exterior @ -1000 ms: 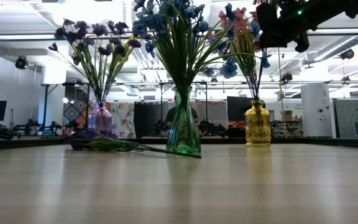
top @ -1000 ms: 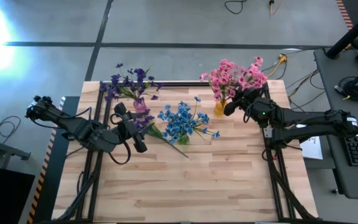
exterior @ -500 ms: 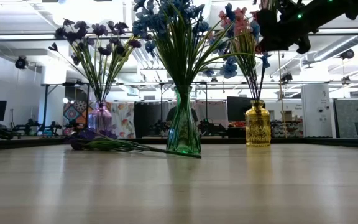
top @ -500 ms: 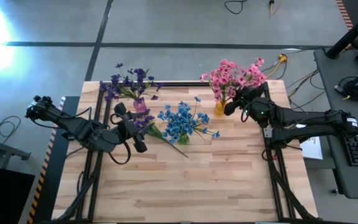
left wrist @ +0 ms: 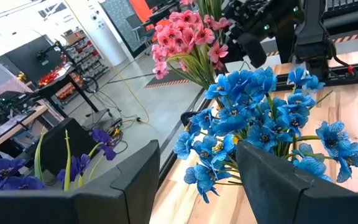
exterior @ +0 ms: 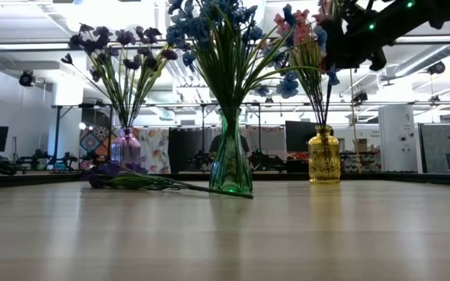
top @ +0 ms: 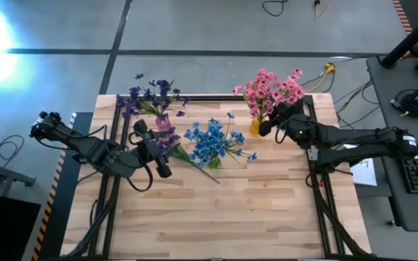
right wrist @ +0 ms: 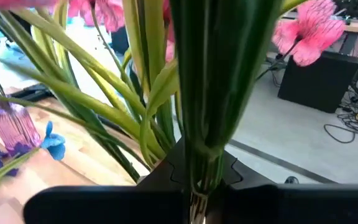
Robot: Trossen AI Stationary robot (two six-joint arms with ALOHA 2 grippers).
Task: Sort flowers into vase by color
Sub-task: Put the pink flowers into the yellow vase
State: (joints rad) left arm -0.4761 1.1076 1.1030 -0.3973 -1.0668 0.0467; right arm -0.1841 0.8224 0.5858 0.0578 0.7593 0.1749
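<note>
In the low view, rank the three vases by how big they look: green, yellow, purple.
1. Green vase: tallest by far, though it may stand nearer the camera.
2. Yellow vase.
3. Purple vase: close to the yellow one; its base is hidden behind the lying purple sprig, so that order is unsure.

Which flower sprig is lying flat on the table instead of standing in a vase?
The purple sprig lying on the wood beside the green vase; every other sprig stands upright in a vase, except the pink one in the right gripper.

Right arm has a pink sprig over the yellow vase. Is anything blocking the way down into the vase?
The right gripper is shut on the pink sprig just above the yellow vase. The vase already holds pink flowers, and their stems and leaves crowd the neck. Nothing else visibly blocks the drop. The left gripper waits by the purple sprig lying on the table.
</note>
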